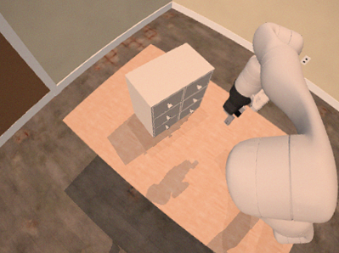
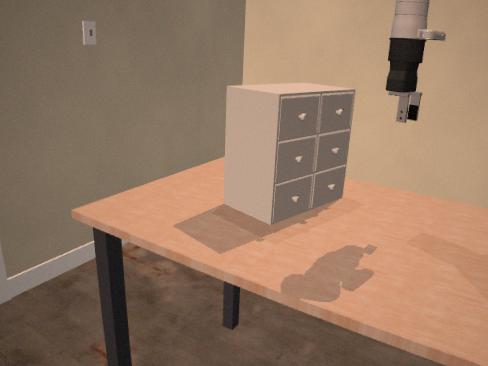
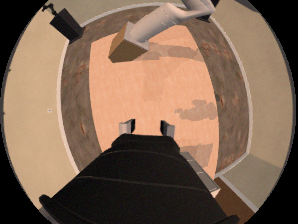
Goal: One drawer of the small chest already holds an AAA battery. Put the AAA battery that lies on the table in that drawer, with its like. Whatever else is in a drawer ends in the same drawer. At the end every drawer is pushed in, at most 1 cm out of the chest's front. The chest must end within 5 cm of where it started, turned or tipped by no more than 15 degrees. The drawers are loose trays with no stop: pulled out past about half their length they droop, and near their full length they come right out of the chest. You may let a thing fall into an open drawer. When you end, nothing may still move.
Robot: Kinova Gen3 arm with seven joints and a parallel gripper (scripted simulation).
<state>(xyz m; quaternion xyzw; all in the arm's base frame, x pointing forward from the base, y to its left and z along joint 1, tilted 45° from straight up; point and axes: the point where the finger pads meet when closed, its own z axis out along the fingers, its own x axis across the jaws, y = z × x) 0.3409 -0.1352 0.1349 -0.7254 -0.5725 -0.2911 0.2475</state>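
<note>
Two fingers (image 1: pixel 234 117) (image 2: pixel 409 107) wide open above the table (image 1: pixel 210 148) (image 2: pixel 190 200) (image 3: pixel 125 90), nothing between them, touching nothing.

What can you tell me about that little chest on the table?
The chest of drawers is an upright box with pale, plain top and sides. Its front has six grey drawers in two columns of three, each with a small pale knob. All look pushed in. It stands near one end of the wood-look table; nothing else visibly touches it. Its material is unclear.
</note>
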